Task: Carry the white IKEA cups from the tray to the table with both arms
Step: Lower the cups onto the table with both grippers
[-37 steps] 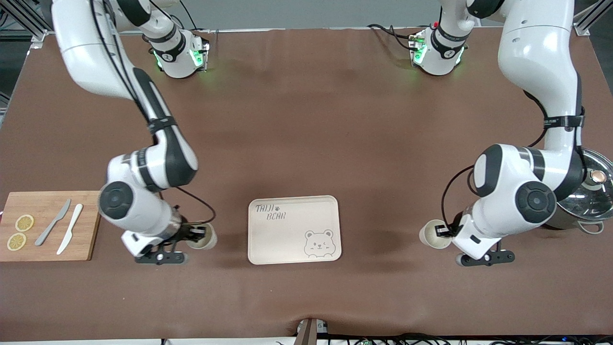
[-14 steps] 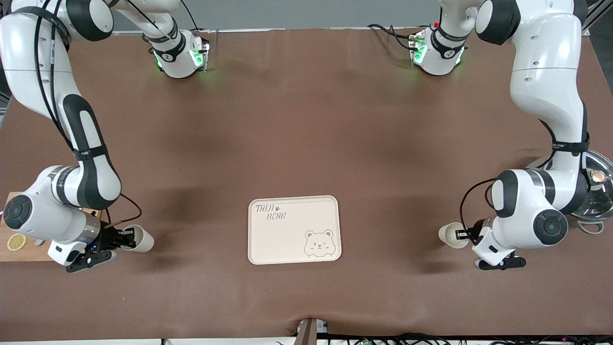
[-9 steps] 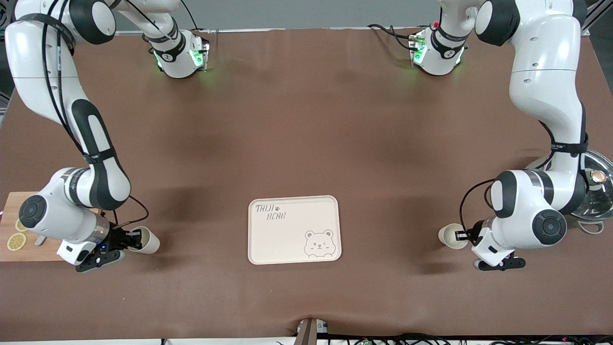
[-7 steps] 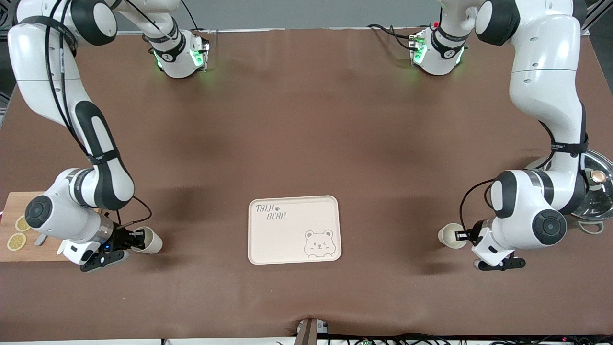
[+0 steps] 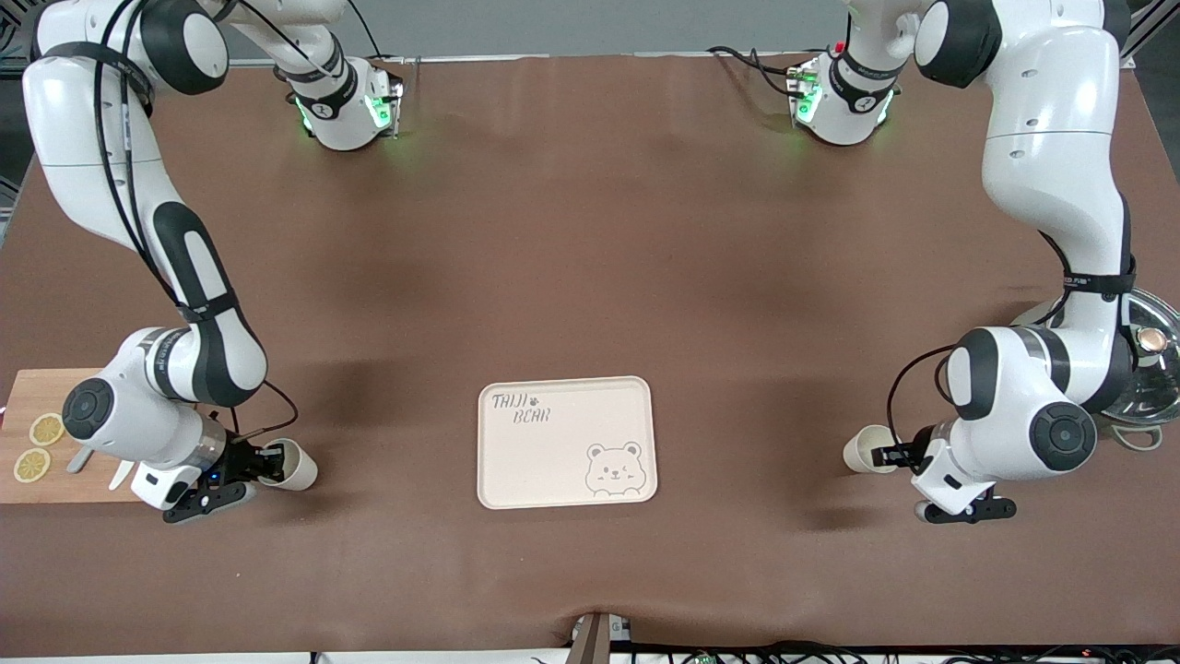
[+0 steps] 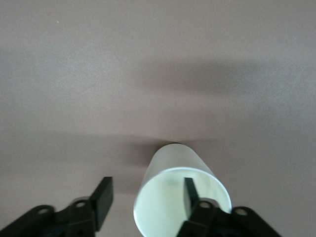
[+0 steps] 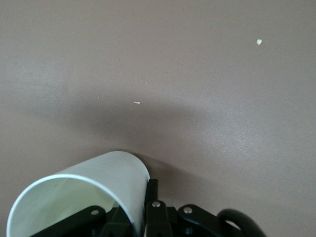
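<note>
Starting at the right arm's end of the table, a wooden cutting board [image 5: 37,433] carries two lemon slices [image 5: 39,447], and the right arm partly covers it. Just beside the board, toward the tray, the right gripper [image 5: 261,463] is low over the table and holds a white cup [image 5: 293,464] by its wall. In the right wrist view the jaws are closed tight on the rim, one finger [image 7: 150,195] outside the wall and the other inside, and the cup [image 7: 84,197] is tilted with its mouth toward the camera.

In the middle of the table, nearer to the front camera, the cream tray [image 5: 567,442] lies flat, with a bear drawing in one corner and nothing on it.

Toward the left arm's end, the second white cup [image 5: 859,449] is well apart from the tray. The left gripper [image 5: 892,454] is at its rim. In the left wrist view the jaws stand apart: one finger [image 6: 188,196] is inside the cup [image 6: 180,195], the other [image 6: 102,200] is outside and clear of the wall, so the gripper does not clamp the cup. I cannot tell if the inside finger touches the wall.

At the table edge on this end, a steel pot [image 5: 1143,364] shows partly under the left arm.
</note>
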You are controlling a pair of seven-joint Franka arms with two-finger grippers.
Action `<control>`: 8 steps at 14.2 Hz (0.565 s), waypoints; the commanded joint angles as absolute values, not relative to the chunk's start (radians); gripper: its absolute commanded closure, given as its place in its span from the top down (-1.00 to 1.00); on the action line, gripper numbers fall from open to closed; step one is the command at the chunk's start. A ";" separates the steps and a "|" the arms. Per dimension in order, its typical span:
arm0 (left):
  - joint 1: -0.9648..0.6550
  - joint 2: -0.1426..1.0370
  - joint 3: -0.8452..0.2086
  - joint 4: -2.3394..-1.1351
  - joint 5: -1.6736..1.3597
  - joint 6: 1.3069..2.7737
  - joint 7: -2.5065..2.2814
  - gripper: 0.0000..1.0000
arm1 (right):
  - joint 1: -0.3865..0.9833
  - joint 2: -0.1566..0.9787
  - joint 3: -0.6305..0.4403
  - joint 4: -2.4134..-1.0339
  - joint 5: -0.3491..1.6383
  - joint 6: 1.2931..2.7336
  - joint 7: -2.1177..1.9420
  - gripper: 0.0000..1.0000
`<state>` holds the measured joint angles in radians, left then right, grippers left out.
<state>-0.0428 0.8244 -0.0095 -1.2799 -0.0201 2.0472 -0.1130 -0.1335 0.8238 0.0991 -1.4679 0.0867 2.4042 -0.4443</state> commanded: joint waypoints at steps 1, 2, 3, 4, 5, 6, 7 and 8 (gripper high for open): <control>-0.032 0.778 -0.015 -1.290 -0.005 2.048 -0.065 1.00 | -0.133 0.819 0.103 -1.474 0.104 2.415 -0.456 -0.17; -0.032 0.766 -0.015 -1.289 -0.005 2.043 -0.064 1.00 | -0.133 0.819 0.103 -1.471 0.104 2.413 -0.451 0.86; -0.035 0.753 -0.015 -1.289 -0.005 2.033 -0.066 1.00 | -0.133 0.819 0.103 -1.468 0.104 2.407 -0.448 1.00; -0.037 0.736 -0.015 -1.290 -0.005 2.020 -0.067 1.00 | -0.133 0.818 0.103 -1.465 0.104 2.405 -0.448 1.00; -0.035 0.727 -0.014 -1.289 -0.005 2.002 -0.067 1.00 | -0.132 0.815 0.104 -1.462 0.106 2.404 -0.446 1.00; -0.035 0.704 -0.014 -1.290 0.000 1.991 -0.067 1.00 | -0.132 0.813 0.104 -1.451 0.104 2.395 -0.442 1.00; -0.035 0.683 -0.014 -1.290 0.009 1.971 -0.066 1.00 | -0.132 0.811 0.104 -1.434 0.106 2.363 -0.442 1.00; -0.034 0.658 -0.014 -1.290 0.017 1.945 -0.066 1.00 | -0.132 0.811 0.104 -1.404 0.106 2.318 -0.442 1.00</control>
